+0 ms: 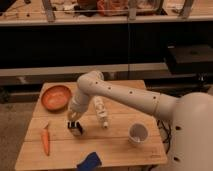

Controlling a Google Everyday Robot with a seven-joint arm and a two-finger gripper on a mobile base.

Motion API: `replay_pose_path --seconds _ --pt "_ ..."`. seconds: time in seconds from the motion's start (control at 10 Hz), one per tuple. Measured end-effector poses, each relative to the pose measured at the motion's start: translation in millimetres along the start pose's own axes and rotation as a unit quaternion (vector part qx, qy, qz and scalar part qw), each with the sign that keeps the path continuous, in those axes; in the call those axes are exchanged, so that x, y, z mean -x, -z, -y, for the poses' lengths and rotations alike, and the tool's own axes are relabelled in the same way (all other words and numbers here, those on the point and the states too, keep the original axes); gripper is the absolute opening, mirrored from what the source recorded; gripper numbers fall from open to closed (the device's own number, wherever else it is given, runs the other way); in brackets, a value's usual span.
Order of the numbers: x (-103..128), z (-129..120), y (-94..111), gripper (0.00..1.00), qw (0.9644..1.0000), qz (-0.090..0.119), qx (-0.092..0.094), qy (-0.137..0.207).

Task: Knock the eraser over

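My gripper (74, 121) hangs from the white arm (120, 95) over the left middle of the wooden table (120, 150). Its tip is some way above the tabletop. A small dark block with pale marks, which looks like the eraser (76, 129), stands upright on the table right at the gripper's tip. I cannot tell whether they touch. A blue soft-looking object (89, 161) lies apart at the table's front edge.
An orange bowl (55, 97) sits at the back left. A carrot (45, 141) lies at the front left. A white bottle (101, 112) lies on its side right of the gripper. A white cup (138, 134) stands at the right. Dark shelving stands behind the table.
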Motion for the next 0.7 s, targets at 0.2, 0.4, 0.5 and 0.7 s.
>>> replay_pose_path --seconds 0.2,0.4,0.5,0.7 --pt "33.1 6.9 4.5 0.00 0.9985 0.049 0.018 0.016" --pt "60.7 5.8 5.5 0.05 0.9960 0.075 0.044 0.019" --pt "68.7 1.1 4.0 0.08 0.9963 0.071 0.047 0.009" --pt "66.5 -2.6 1.4 0.01 0.9975 0.062 0.035 0.003"
